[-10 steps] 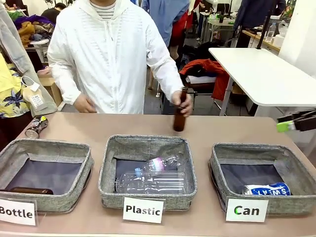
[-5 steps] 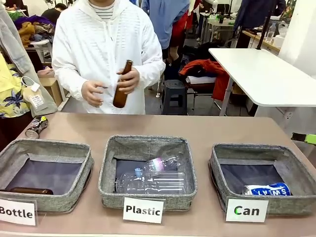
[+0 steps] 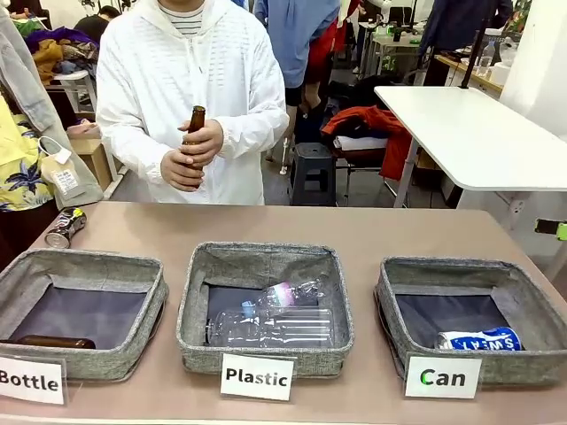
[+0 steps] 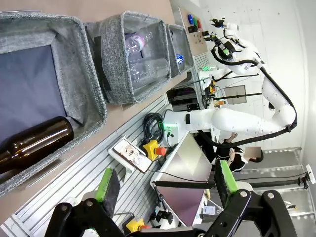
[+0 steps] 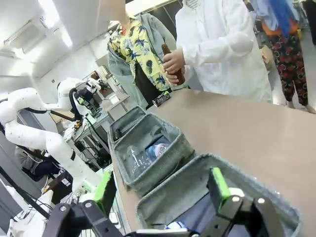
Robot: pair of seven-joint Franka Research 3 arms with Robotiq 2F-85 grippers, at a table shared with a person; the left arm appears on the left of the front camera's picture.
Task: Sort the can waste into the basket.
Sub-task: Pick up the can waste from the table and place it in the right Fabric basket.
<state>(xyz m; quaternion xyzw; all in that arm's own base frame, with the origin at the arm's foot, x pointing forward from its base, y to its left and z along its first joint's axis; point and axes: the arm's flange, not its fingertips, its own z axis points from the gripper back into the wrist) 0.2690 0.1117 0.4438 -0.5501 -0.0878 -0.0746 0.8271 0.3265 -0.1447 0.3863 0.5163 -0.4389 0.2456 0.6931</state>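
Left end effector (image 4: 165,177): black linkage, green pads; person (image 3: 190,88) wears white hooded jacket, perhaps striped shirt.

**Robot lab on a shared work floor**

Brown counter (image 3: 372,232) with labelled sorting bins: Bottle basket (image 3: 80,260), Plastic basket (image 3: 266,255), Can basket (image 3: 461,267). White worktable (image 3: 478,133) at upper right, heaped clothes (image 3: 44,44) at upper left. In the left wrist view, lower middle: slotted rail panel (image 4: 89,173), coiled cables (image 4: 153,123), red stop button (image 4: 152,146).

Beyond the far edge of the brown table (image 3: 372,230), a white table (image 3: 478,133) stands at the right, a red garment (image 3: 363,119) heaped beside it and a dark stool (image 3: 312,173) on grey floor (image 3: 276,181). Strip lights (image 5: 49,10) glow on the ceiling (image 5: 19,22); the wall (image 4: 276,29) looks white, possibly tiled.
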